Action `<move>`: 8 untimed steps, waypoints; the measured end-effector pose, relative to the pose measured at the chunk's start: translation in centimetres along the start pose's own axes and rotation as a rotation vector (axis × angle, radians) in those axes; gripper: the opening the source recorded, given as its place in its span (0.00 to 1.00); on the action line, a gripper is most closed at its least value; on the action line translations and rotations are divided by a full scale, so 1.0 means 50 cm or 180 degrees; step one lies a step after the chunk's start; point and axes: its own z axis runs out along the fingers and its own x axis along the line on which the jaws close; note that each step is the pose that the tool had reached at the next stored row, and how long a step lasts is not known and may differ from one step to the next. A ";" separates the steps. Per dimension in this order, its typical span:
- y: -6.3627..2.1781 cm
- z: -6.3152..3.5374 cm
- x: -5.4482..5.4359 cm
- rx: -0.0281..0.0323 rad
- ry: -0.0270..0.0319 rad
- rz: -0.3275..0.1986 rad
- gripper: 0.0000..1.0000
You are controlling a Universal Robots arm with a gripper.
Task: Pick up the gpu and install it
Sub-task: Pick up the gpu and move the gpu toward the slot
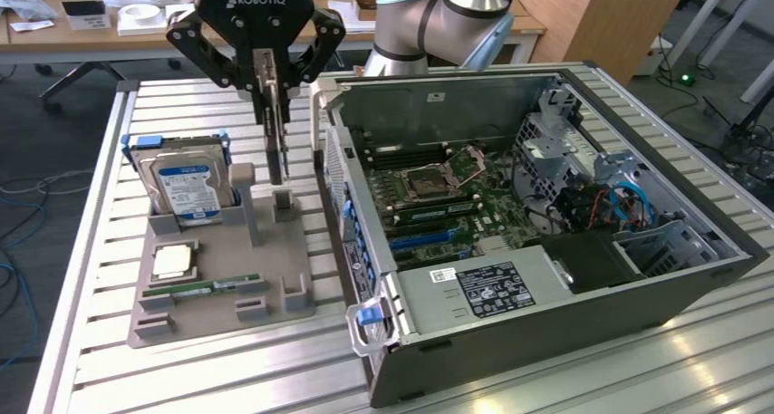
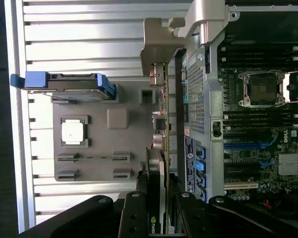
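Green gpu edge-on nr case wall

Ribbed metal table, bare and softly shiny. The grey holder tray on it looks like matt plastic. Hard drive: silver metal, glossy label, blue plastic rails. Gripper: black with a slight gloss. The gpu shows green circuit board and a bright metal bracket. Computer case: dark matt outside, bare grey metal inside.
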 end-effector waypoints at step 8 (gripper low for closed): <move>0.000 0.000 -0.006 0.0001 0.0001 0.0000 0.27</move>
